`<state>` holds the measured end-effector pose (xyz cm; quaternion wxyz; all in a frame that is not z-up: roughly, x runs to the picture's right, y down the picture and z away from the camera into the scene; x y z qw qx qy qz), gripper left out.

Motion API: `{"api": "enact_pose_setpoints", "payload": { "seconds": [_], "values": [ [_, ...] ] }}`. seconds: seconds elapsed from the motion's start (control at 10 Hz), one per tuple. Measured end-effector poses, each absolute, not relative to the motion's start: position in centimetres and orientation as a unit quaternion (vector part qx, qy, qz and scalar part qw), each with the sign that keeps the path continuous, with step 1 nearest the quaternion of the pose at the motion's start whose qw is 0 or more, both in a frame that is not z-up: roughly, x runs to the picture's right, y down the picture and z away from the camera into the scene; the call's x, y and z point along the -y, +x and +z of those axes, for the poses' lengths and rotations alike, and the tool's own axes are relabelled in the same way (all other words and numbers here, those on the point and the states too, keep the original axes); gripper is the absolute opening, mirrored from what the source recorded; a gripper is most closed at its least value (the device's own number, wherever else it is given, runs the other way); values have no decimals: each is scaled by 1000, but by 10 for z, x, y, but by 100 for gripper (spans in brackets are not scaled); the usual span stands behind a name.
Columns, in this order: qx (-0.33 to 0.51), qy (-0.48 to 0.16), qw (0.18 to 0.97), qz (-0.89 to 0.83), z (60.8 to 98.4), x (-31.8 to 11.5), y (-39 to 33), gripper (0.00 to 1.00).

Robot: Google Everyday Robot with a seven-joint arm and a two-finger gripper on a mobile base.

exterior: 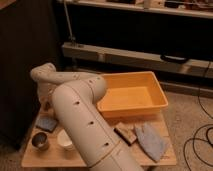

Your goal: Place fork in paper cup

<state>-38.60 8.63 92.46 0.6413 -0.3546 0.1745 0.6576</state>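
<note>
The white paper cup [65, 140] stands near the front left of the low wooden table [165, 159], partly behind my arm. The fork is hidden from view. My arm [82, 115] sweeps from the bottom of the view up to the far left of the table and bends down there. My gripper [46, 105] hangs at the arm's end over the table's back left, mostly hidden by the wrist, behind the cup.
A small steel cup [40, 141] stands left of the paper cup. A blue pad [47, 123] lies behind it. An orange bin [134, 95] fills the back right. A brown block [125, 133] and a grey-blue cloth [150, 141] lie at the front right.
</note>
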Motion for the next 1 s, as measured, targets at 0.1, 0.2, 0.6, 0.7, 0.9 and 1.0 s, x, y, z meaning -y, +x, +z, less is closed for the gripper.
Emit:
{"api": "enact_pose_setpoints", "payload": {
  "seconds": [0.1,0.2,0.6,0.7,0.9,1.0],
  "values": [
    [-176,-356,641,657,924,-87,-388,12],
    [-180,-356,640,656,923,-88,-388,3],
    [-178,-368,621,669,915,-84,-376,0],
    [-166,-374,616,673,905,-77,-367,0],
    [-135,-383,615,676,877,-60,-357,0],
    [-113,-387,614,678,856,-44,-349,0]
  ]
}}
